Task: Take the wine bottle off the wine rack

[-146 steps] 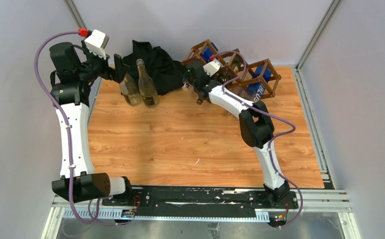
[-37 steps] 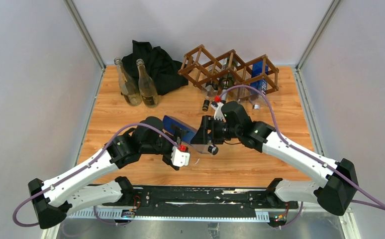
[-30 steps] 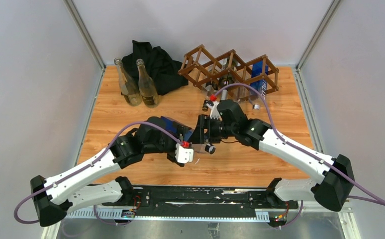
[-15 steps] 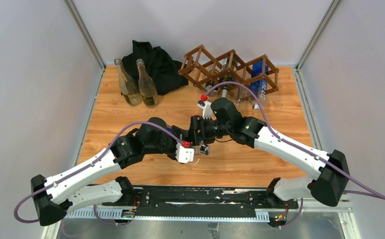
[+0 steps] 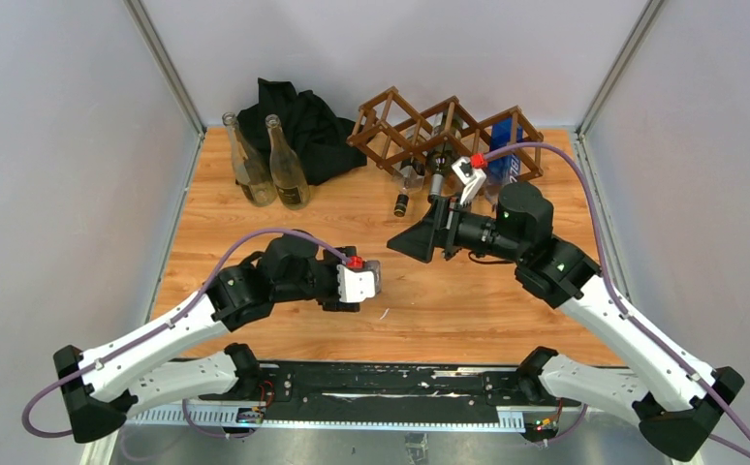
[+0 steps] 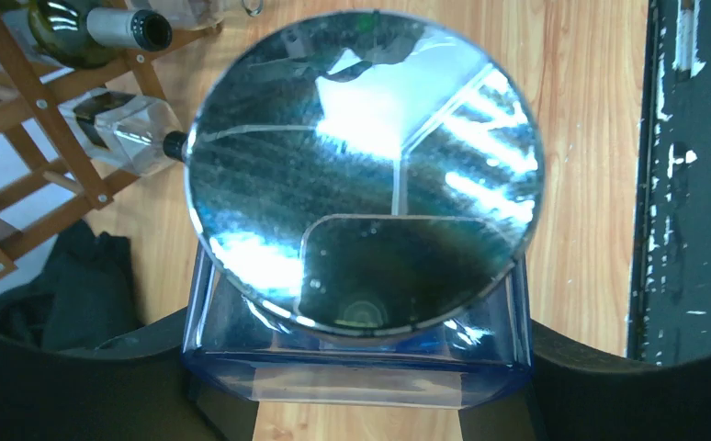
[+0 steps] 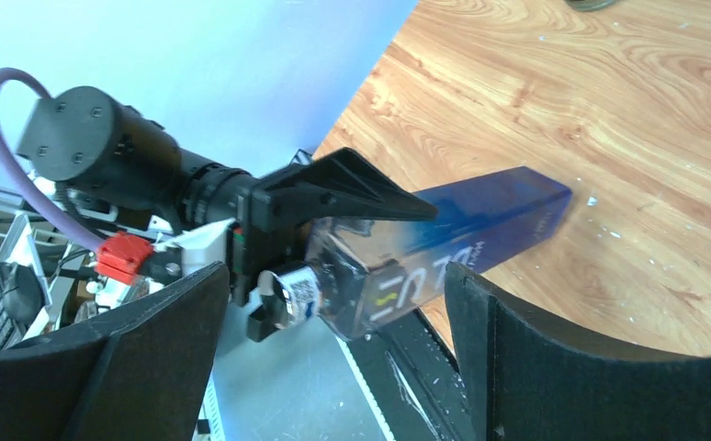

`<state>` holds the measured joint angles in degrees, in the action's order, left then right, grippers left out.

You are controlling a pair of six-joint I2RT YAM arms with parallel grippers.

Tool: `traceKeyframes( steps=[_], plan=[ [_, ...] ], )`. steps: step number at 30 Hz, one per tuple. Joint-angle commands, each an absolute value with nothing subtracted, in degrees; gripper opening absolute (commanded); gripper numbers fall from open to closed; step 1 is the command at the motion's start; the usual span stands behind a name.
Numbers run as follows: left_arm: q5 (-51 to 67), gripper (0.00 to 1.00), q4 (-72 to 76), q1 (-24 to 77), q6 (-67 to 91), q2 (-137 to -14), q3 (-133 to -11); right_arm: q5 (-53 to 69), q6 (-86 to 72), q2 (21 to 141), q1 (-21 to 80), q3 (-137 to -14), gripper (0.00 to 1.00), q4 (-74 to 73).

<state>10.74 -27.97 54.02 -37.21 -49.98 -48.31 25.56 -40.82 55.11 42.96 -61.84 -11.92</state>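
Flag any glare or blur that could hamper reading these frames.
Left wrist: bright glare streaks across the cap of the blue bottle, which fills most of the view. Right wrist: the bottle's far end is smeared by blur, its label legible. Top external: evenly lit, sharp.

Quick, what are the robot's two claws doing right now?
Left gripper: closed, holding the blue bottle.
Right gripper: open, holding nothing.

l pincer (image 6: pixel 356 377) clamped; r pincer (image 5: pixel 416 242) splayed wide, facing it.
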Motion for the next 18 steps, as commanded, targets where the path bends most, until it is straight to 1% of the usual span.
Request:
traceKeyframes(
  steps=[1, 5, 11, 15, 18],
  plan=[
    [8.08, 0.00, -20.64, 53.90, -32.68, -47.17, -53.44, 26.94, -39.24, 53.97, 40.22, -58.61, 0.90, -13.26],
    [10.98, 0.00, -22.01, 51.97, -28.65, -47.84, -57.24, 26.98, -35.01, 52.43, 38.84, -57.27, 0.91, -14.79],
    [23.77, 0.00, -26.67, 44.76, -19.76, -52.20, -64.77, 30.13, -22.46, 52.38, 38.79, -53.76, 0.94, -11.78],
    [32.70, 0.00, -29.34, 41.09, -13.58, -56.35, -70.92, 36.33, -20.14, 53.18, 39.05, -48.35, 0.96, -2.04],
    [38.79, 0.00, -31.80, 39.47, -10.78, -58.86, -74.43, 38.33, -19.98, 53.59, 39.74, -45.56, 0.96, 7.44]
  ],
)
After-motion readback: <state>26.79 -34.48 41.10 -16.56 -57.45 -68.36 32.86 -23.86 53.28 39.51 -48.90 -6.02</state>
